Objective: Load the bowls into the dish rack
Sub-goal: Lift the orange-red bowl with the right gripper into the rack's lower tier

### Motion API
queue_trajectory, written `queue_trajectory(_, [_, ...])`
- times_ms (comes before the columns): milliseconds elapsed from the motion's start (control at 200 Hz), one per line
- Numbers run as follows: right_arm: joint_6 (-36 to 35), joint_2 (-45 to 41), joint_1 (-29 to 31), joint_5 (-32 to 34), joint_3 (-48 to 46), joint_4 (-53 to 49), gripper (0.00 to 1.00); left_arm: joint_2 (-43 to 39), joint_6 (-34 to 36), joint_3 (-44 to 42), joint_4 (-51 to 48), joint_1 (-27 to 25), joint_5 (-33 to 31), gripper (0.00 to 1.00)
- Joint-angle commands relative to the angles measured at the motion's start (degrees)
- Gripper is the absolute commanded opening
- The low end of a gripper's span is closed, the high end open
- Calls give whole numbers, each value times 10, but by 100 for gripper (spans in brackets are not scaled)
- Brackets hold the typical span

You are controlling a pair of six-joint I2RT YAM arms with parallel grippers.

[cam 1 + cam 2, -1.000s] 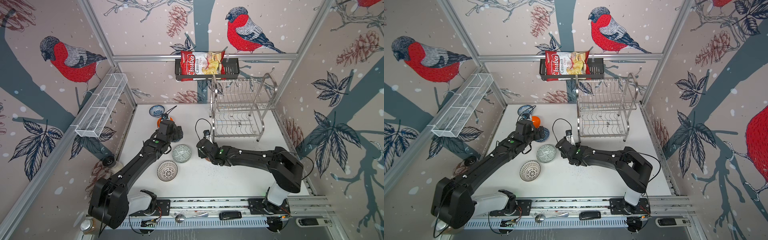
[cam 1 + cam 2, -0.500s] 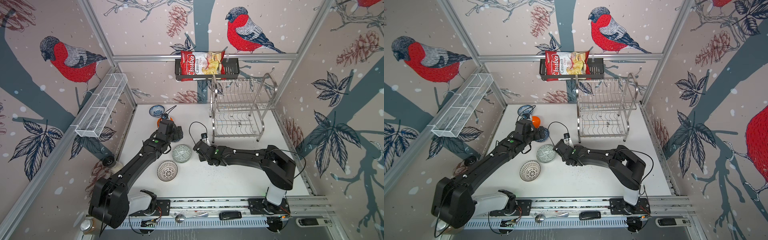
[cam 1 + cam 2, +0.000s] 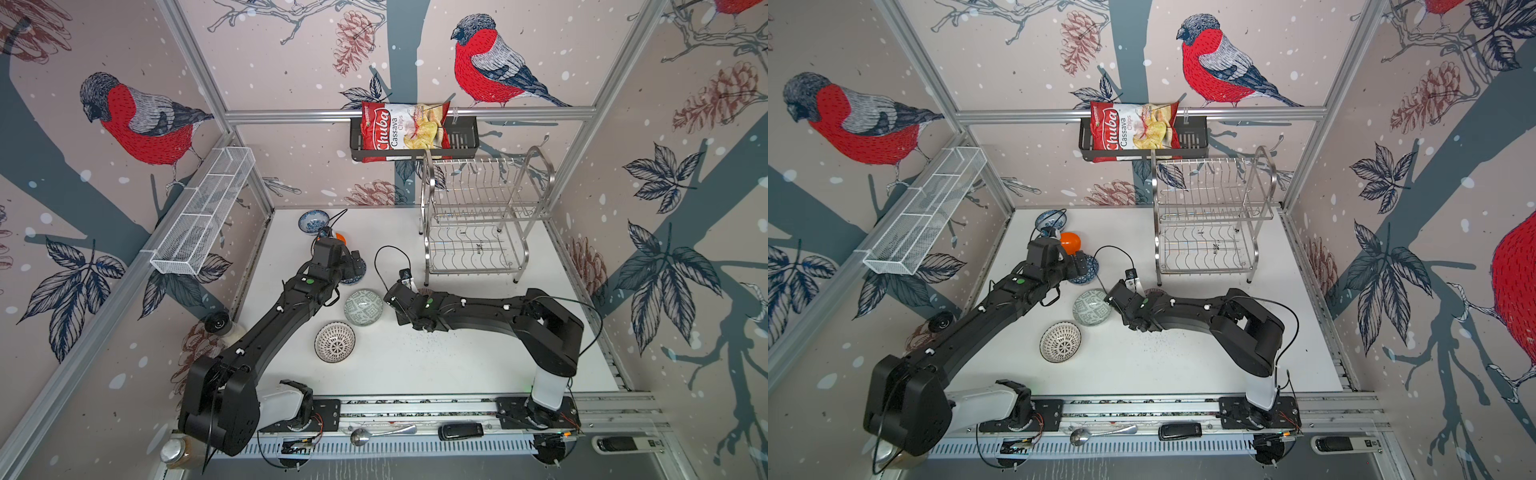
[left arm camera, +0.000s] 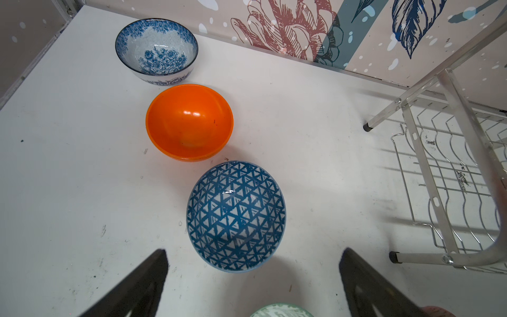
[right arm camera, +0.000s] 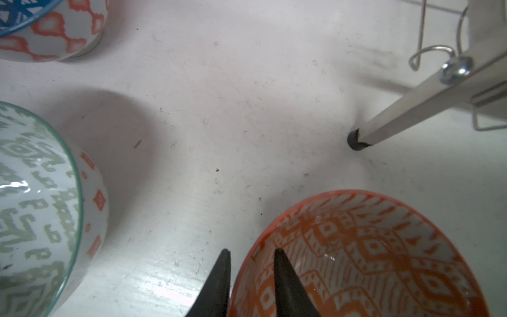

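Note:
Several bowls stand left of the dish rack [image 3: 478, 232]: blue-floral [image 4: 156, 49], plain orange [image 4: 189, 120], blue triangle-patterned [image 4: 236, 214], grey-green geometric [image 3: 363, 307] and white with black dots [image 3: 334, 342]. An orange-patterned bowl [image 5: 370, 260] sits by the rack's front leg [image 5: 411, 101]; in a top view only a sliver of this bowl [image 3: 424, 291] shows under my right arm. My right gripper [image 5: 251, 251] is closing on its rim, one finger inside and one outside. My left gripper [image 4: 255, 251] hangs wide open just short of the blue triangle-patterned bowl, holding nothing.
A black wall basket [image 3: 465, 141] with a chips bag hangs above the rack. A long white mesh basket [image 3: 203, 216] is fixed to the left wall. A spoon [image 3: 382, 432] and a black device [image 3: 461, 430] lie on the front rail.
My right gripper has moved down toward the table and its jaws have been closing onto the orange-patterned bowl's rim. The left arm and the other bowls have not moved.

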Motion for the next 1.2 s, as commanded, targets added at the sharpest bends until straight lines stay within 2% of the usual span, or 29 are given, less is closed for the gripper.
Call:
queue_trajectory(0, [-3, 4, 2, -1, 3, 0, 25, 0, 1, 6, 7, 1, 19, 97])
queue_trajectory(190, [-4, 3, 1, 2, 7, -3, 16, 5, 0, 10, 4, 2, 27, 98])
queue_trajectory(395, [-8, -13, 2, 3, 6, -6, 11, 5, -2, 10, 4, 4, 28, 98])
queue_trajectory(595, [-18, -66, 2, -21, -22, 24, 7, 5, -3, 11, 10, 4, 40, 98])
queue_trajectory(820, [-40, -160, -14, -61, -82, 85, 6, -2, -6, 8, 27, 4, 70, 97])
queue_trajectory(885, [-46, -196, -21, -73, -106, 110, 6, -7, 15, 4, 42, 4, 99, 97])
queue_trajectory(966, [-51, -239, -37, -90, -130, 129, 6, -12, 9, -4, 59, 4, 119, 98])
queue_trajectory(1196, [-68, -403, -143, -180, -245, 227, 4, -32, 20, -34, 120, 0, 191, 98])
